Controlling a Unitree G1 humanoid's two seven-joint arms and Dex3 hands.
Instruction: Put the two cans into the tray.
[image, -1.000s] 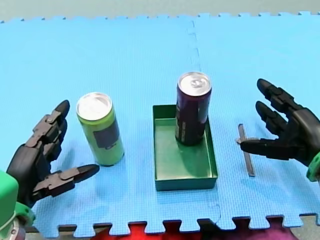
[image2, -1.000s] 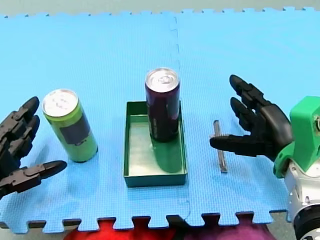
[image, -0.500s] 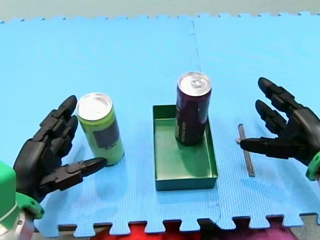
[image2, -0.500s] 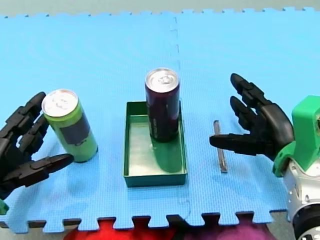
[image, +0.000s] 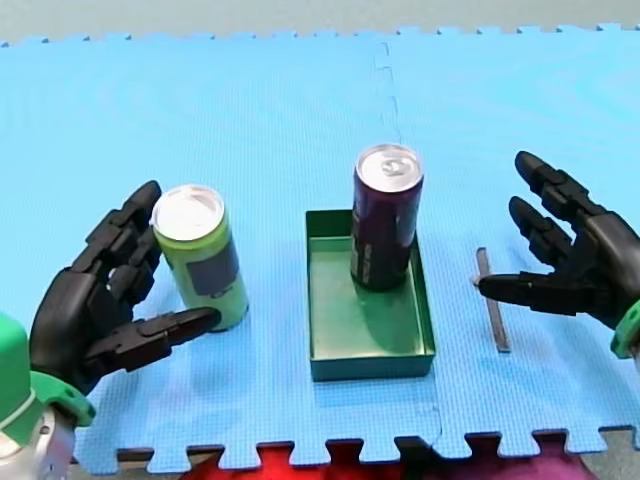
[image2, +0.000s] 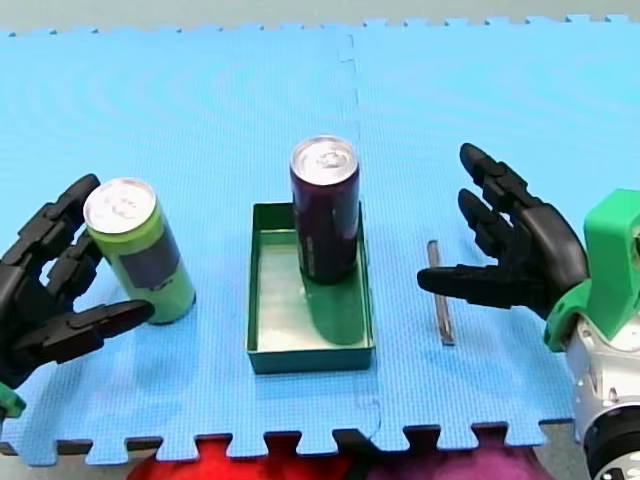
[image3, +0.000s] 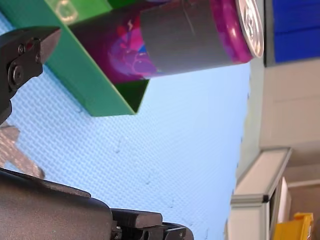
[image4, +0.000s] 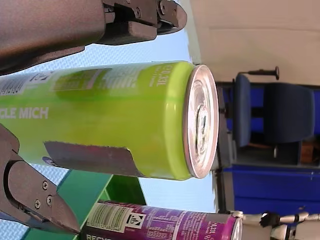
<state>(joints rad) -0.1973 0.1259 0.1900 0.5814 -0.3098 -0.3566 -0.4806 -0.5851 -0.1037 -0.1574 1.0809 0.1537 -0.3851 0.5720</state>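
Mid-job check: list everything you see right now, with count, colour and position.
green can: one, lime green with a grey patch, upright on the mat, left of the tray
purple can: one, dark purple, upright in the tray's far end
tray: one, green, mid-mat
metal bar: one, grey, flat on the mat, right of the tray
foam mat: blue, interlocking tiles, under everything
material: red and purple, past the mat's near edge
left hand: one, black, open, beside the green can; contact unclear
right hand: one, black, open, right of the metal bar
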